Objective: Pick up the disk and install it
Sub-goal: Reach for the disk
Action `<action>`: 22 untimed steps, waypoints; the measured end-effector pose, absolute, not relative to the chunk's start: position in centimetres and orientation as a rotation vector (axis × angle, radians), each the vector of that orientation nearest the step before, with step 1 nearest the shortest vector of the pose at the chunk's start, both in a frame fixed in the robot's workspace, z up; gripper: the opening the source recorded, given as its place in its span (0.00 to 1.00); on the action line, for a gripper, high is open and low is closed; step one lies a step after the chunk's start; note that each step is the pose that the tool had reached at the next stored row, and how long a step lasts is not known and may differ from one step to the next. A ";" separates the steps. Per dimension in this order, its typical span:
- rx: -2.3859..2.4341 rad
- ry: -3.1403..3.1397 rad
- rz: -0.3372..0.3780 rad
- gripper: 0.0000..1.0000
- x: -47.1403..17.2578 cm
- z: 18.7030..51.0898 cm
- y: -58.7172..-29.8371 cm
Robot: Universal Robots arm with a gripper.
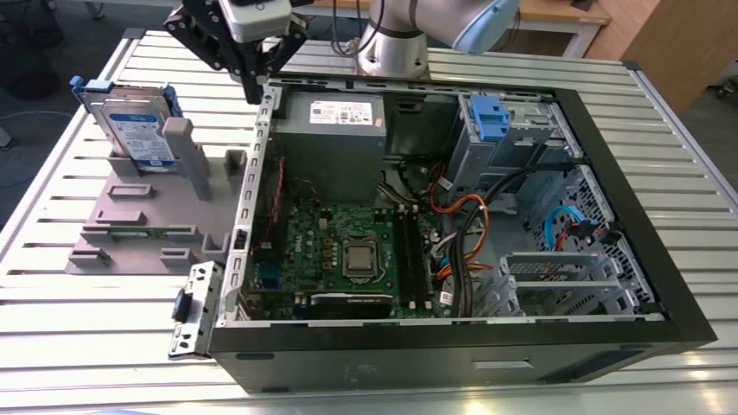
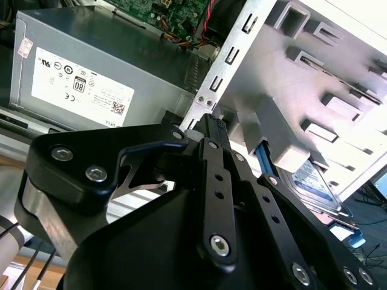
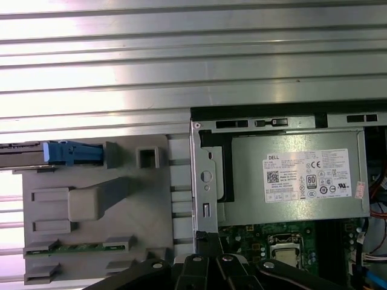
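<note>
Black two-finger claw (image 1: 252, 92): fingers clenched together, nothing grasped; poised at the rear wall of the open black computer case (image 1: 461, 363), just beside the grey metal power-supply box (image 1: 334, 121). Flat silver metal disk (image 1: 130, 130) in a blue plastic bracket: stood upright on the grey plastic stand (image 1: 138, 216), outside the case, apart from the claw toward the exterior view's left.

Disk (image 1: 130, 130) lower edge behind grey stand (image 1: 127, 212) posts.

One disk (image 1: 136, 130), one stand (image 1: 133, 226), one computer case (image 1: 461, 356).
</note>
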State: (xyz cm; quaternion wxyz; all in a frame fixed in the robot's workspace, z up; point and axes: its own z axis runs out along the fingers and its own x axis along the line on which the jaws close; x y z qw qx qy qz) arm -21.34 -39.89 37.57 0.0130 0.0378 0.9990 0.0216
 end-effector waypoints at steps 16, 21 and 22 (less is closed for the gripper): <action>0.118 3.112 0.067 0.11 -21.7 37.5 -39.9; 0.118 3.112 0.067 0.11 -21.8 37.5 -39.9; 0.118 3.113 0.067 0.11 -21.8 37.5 -39.9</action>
